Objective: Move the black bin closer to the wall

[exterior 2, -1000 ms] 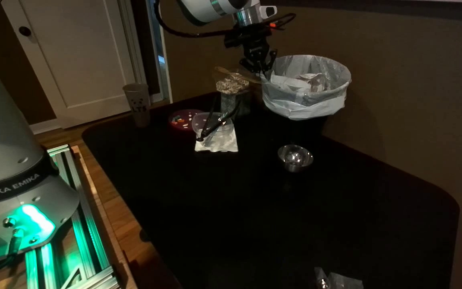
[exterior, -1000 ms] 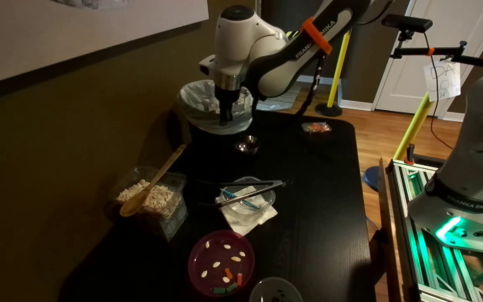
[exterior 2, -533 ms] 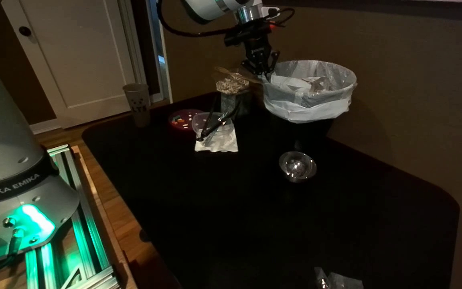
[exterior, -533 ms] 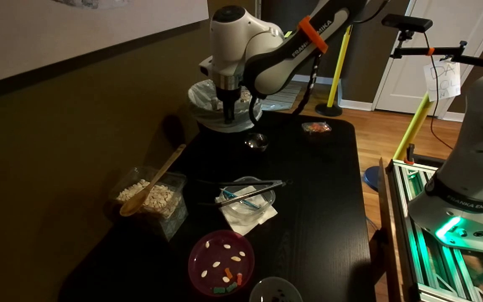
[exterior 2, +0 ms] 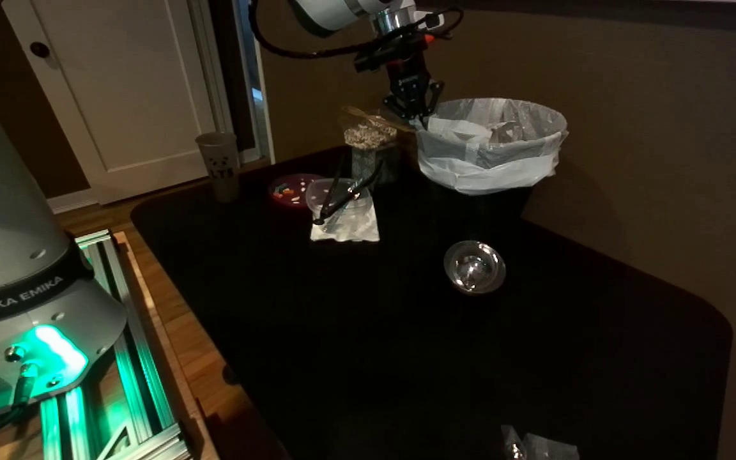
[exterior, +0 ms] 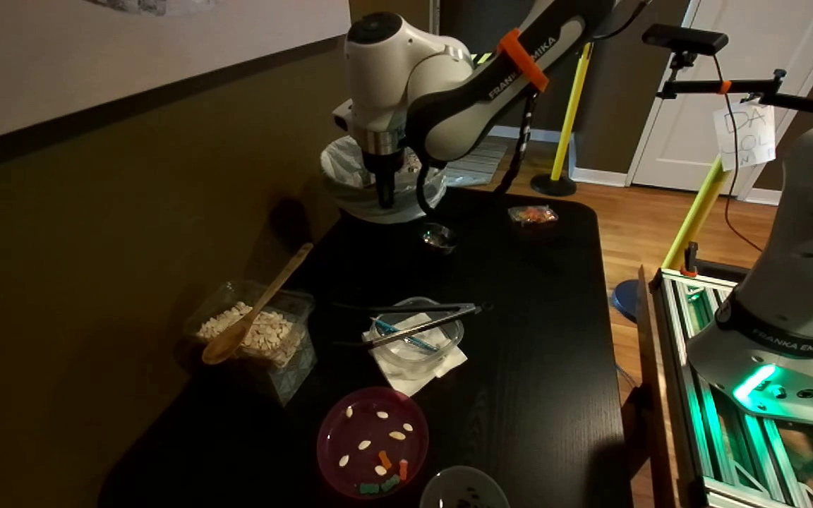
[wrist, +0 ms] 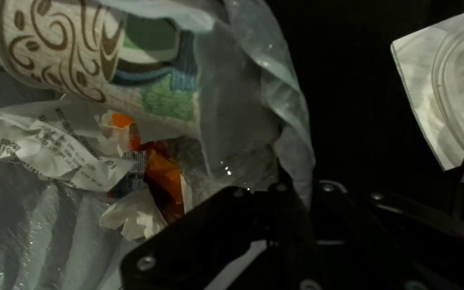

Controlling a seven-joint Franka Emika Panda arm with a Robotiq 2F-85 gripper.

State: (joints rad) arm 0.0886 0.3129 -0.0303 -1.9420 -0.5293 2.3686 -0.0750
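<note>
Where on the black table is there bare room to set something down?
Between the metal bowl and the packet, and between the tongs and the table edge nearest the robot base, the surface looks bare. It is crowded around the plate, tub and box, and at the bin, whose rim the gripper pinches.

The black-and-white arm [exterior: 452, 130] bears 2 FRANKA EMIKA markings [exterior: 791, 343]

The arm [exterior: 477, 101] reads FRANKA EMIKA, cup [exterior 2: 218, 165] LTS, sign [exterior: 745, 134] DA.
</note>
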